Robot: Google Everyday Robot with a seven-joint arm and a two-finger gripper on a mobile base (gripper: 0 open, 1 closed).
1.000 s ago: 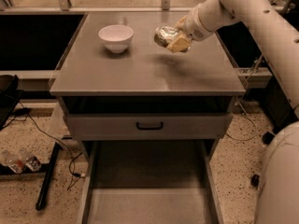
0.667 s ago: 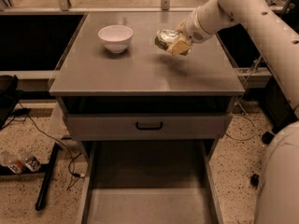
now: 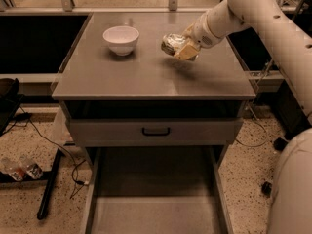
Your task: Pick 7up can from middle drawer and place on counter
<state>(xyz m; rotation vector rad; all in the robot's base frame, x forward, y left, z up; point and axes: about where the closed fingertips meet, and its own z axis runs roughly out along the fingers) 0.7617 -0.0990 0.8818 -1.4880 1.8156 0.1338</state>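
Plainly, the single camera view shows the task well past its middle. The small, silvery, slightly dented 7up can [image 3: 169, 43] with green and white markings is out of the wide, deep grey metal middle drawer [image 3: 156, 211], which stands pulled open at the bottom of the view. The can sits in the two-finger claw [image 3: 179, 48] at the end of the white robot arm [image 3: 253, 9]. The tan fingers [image 3: 189, 51] are starting to open around it, but the claw is not yet standing wide. Claw and can hang over the right rear part of the large, flat, smooth grey bench [image 3: 146, 77]. A soft shadow on the surface just below them suggests the can is near the top but not yet set down. The round white bowl [image 3: 121, 39] stands on the bench to the can's left, apart from it.

What is left, as I judge it, is to lower the can onto the bench, finish opening the claw and draw away.

The can is tipped over in the grasp. Its long axis runs close to level, roughly left to right across the bench, with one end pointing toward the bowl and the other hidden between the fingers. Set down like this, it would land on its side and might roll.
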